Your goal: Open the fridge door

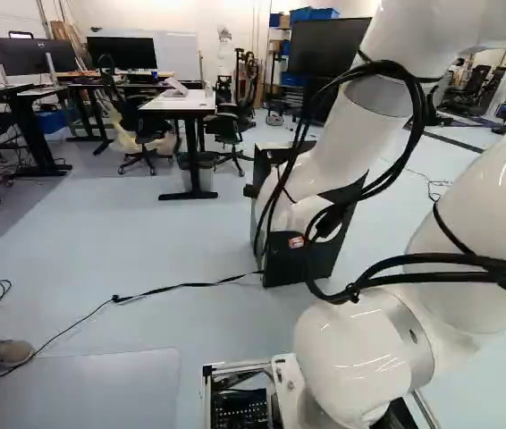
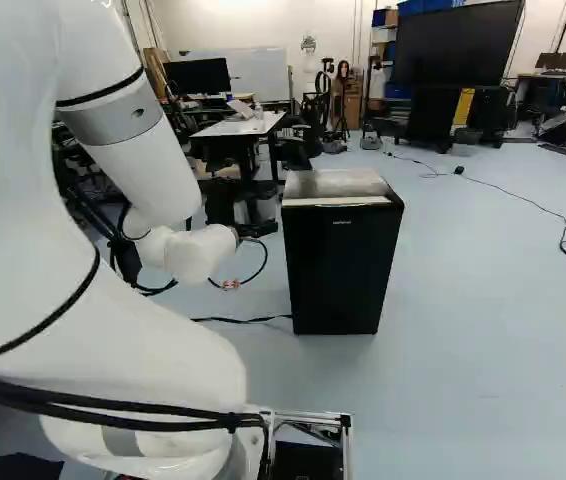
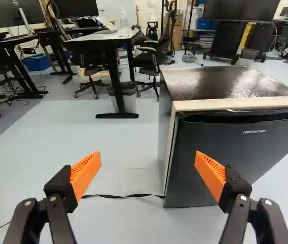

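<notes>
The small black fridge [image 2: 338,270] stands upright on the floor, door closed, ahead of the arm in the right base view. Part of the fridge [image 1: 302,261] shows behind the arm's wrist in the left base view. The wrist view shows its dark front door [image 3: 240,147], with a grip recess along the upper edge under a pale trim [image 3: 240,103]. My gripper [image 3: 148,172] is wide open and holds nothing. One orange finger pad [image 3: 210,173] overlaps the door's face in view; contact cannot be told. Floor shows between the fingers. The base views do not clearly show the gripper.
A black cable [image 3: 118,196] runs over the floor to the fridge's foot. Beyond stand a white-topped desk [image 1: 181,102], office chairs and a large screen [image 2: 458,45]. A person's shoe [image 1: 7,351] is at the left of the left base view.
</notes>
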Robot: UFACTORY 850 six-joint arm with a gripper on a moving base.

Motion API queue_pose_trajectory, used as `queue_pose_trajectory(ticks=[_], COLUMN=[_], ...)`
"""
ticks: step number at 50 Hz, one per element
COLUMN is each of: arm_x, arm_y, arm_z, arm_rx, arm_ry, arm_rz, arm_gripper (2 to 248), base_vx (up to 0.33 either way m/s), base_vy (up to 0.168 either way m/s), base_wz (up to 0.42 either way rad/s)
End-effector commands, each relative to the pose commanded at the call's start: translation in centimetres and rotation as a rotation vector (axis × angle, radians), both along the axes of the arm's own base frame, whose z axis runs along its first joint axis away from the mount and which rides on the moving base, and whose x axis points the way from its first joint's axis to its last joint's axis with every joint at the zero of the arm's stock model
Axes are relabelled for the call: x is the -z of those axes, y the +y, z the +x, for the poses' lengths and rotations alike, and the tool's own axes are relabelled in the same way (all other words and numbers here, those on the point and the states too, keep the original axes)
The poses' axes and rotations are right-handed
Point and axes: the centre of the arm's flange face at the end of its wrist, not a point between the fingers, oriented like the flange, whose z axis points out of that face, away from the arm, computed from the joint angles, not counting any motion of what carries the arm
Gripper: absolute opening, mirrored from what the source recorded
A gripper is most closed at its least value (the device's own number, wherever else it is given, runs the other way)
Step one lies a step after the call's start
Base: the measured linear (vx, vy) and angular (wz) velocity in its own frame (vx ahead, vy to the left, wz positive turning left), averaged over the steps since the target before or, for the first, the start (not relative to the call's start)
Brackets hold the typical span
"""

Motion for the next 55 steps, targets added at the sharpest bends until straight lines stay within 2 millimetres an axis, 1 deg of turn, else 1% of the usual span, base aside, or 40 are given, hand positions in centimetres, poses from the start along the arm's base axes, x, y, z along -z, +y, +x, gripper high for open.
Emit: queue_pose_trajectory(ticks=[40, 55], arm_x=[-0.1, 1.2], arm_y=[3.4, 4.7], arm_z=[3.4, 5.2], arm_rx=[0.105, 0.166], arm_ry=[0.019, 0.054], arm_rz=[0.081, 0.105], arm_gripper=[247, 247], base_vx=[0.0, 0.0], base_vy=[0.0, 0.0], base_wz=[0.0, 0.0])
